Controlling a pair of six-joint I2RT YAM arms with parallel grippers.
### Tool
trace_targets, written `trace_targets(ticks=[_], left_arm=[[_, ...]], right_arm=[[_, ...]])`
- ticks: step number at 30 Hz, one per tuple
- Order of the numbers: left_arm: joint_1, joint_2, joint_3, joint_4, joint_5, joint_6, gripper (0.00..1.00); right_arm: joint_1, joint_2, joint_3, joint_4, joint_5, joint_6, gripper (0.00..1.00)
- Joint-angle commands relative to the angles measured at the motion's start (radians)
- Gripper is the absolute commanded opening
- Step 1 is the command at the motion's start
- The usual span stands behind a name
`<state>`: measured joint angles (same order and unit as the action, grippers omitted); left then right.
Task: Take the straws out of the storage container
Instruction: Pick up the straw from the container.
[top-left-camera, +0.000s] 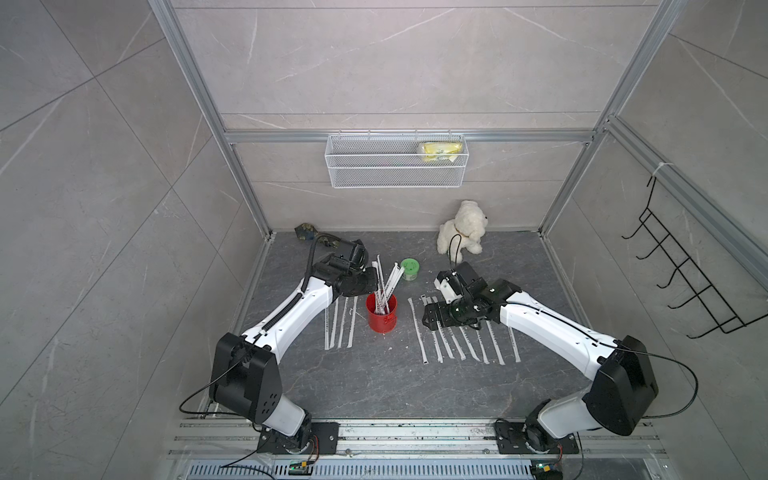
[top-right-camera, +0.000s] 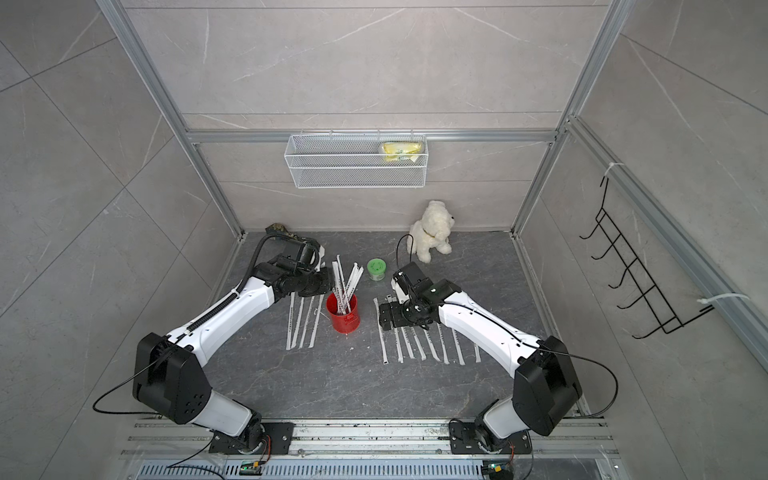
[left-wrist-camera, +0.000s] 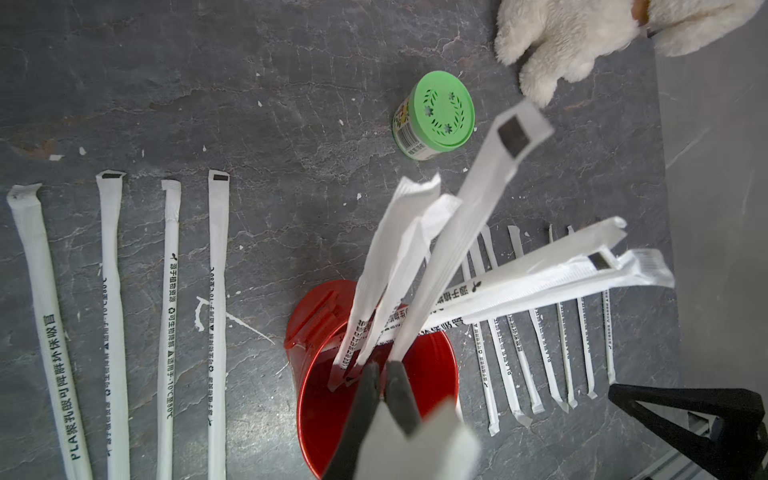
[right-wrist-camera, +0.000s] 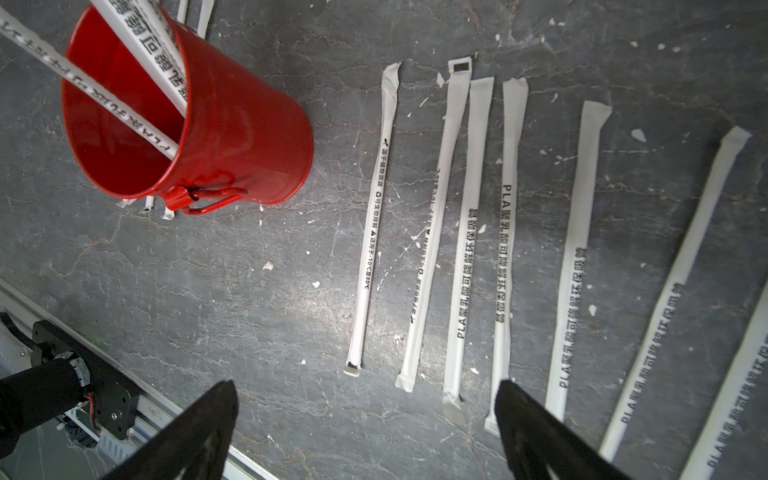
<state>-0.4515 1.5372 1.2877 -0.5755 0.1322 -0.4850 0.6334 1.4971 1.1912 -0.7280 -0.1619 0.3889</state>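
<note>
- Storage container (top-left-camera: 381, 316): small red metal can. Stood upright on the dark table (top-left-camera: 374, 386) between the two arms, mouth up.
- Straws (top-left-camera: 390, 284): several, paper-wrapped. Stood in the can and fanned out above its rim.
- Short row (top-left-camera: 340, 324): four more straws. Lay flat on the table at the left arm's side of the can.
- Long row (top-left-camera: 461, 340): further straws. Lay flat at the right arm's side.
- Left end effector (left-wrist-camera: 385, 372): hung right over the can's mouth, jaws pressed together. Apparently clamped on the flat wrapper top of a pinched straw (left-wrist-camera: 415, 444), blurred in the wrist view.
- Right end effector (right-wrist-camera: 365, 384): spread wide and empty. Hung low over the long row, beside the can and apart from it.
- Relation for the coming move: the pinched straw ran steeply down from the jaws into the can. Judged to need a pull upward along that long axis. Left arm the nearer.
</note>
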Motion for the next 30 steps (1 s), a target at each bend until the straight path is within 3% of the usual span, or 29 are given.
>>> trace_targets(ticks=[1,30], left_arm=[[-0.006,0.022,0.043,-0.089,-0.009,0.046,0.06],[-0.011,0.21,0.477,-0.481,-0.043,0.221,0.05]], right_arm=[[-0.005,-0.004,-0.004,0.013,-0.004,-0.008,1.0],[-0.005,-0.012,-0.029,0.053,-0.022,-0.005,1.0]])
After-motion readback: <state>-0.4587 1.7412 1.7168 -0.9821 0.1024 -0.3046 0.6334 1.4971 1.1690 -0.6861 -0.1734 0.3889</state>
